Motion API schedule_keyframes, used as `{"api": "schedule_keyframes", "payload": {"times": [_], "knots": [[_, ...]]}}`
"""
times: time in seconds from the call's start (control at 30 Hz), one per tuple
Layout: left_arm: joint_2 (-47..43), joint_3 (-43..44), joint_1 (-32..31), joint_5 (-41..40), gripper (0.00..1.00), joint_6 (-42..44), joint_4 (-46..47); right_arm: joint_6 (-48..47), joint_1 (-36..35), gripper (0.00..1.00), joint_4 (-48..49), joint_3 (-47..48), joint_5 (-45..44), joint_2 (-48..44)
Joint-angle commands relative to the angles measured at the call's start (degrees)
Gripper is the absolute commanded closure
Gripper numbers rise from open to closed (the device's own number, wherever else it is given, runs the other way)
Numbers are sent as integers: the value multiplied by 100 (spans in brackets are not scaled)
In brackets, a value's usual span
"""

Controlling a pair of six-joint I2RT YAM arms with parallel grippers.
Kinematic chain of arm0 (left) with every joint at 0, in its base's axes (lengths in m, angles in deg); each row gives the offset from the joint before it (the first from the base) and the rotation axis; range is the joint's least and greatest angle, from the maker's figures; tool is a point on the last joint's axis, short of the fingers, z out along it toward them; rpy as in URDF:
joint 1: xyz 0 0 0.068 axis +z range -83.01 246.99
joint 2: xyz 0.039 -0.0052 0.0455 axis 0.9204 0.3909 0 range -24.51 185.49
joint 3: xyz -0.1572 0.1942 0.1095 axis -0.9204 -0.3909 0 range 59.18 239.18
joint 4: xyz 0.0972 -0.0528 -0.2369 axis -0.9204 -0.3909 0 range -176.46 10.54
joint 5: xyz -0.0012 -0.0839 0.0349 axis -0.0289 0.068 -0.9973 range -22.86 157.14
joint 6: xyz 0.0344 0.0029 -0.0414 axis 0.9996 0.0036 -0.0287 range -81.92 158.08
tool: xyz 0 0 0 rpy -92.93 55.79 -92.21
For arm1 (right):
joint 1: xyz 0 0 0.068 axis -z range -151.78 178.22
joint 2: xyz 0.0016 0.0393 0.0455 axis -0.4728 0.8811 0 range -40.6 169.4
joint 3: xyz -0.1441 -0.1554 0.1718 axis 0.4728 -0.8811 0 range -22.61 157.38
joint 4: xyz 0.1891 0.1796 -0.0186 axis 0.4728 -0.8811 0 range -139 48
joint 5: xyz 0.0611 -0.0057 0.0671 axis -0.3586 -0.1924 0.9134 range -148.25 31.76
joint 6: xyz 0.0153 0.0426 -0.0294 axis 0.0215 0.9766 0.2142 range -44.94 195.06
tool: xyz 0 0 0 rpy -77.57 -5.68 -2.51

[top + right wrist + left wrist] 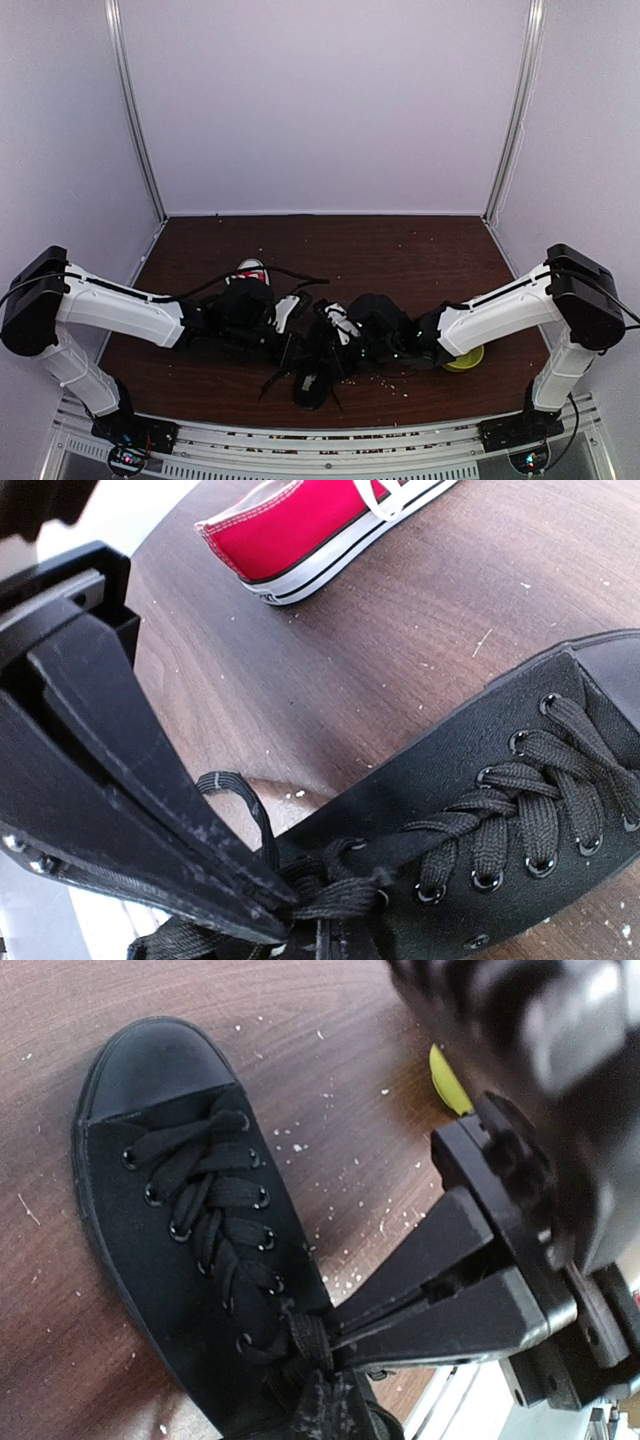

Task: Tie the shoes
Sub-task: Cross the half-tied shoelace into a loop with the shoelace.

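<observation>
Shoes: I count two. One black shoe (170, 1260) lies low centre in the top view; one red sneaker (290, 525) sits behind it, left of centre, apart from it.
Laces: the black laces (215, 1210) are threaded through the eyelets, their ends bunched at the ankle end.
Pincers: two. My left pincer (325, 1345) is closed tight, pinching that bunch; my right pincer (285, 915) is clamped on the same bunch from the other side.
Extras: one yellow-green disc (466, 358), lower right, beside the right arm (500, 310).
Worktop: the worktop (400, 250) is dark brown wood grain, sprinkled with pale crumbs.
Room: plain pale walls (320, 100) on three sides; two metal posts (135, 110) at the back corners.
</observation>
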Motion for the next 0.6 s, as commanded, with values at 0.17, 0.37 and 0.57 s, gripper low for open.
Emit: {"api": "schedule_keyframes", "payload": {"times": [0.17, 0.37, 0.57], "knots": [[-725, -70, 32, -537, 77, 191, -224, 122, 47, 100, 483, -212, -130, -3], [-766, -165, 349, -847, 67, -113, -337, 126, 43, 100, 534, -246, -94, -15], [-132, 170, 418, -445, 69, -30, -562, 121, 45, 100, 531, -271, -96, -26]]}}
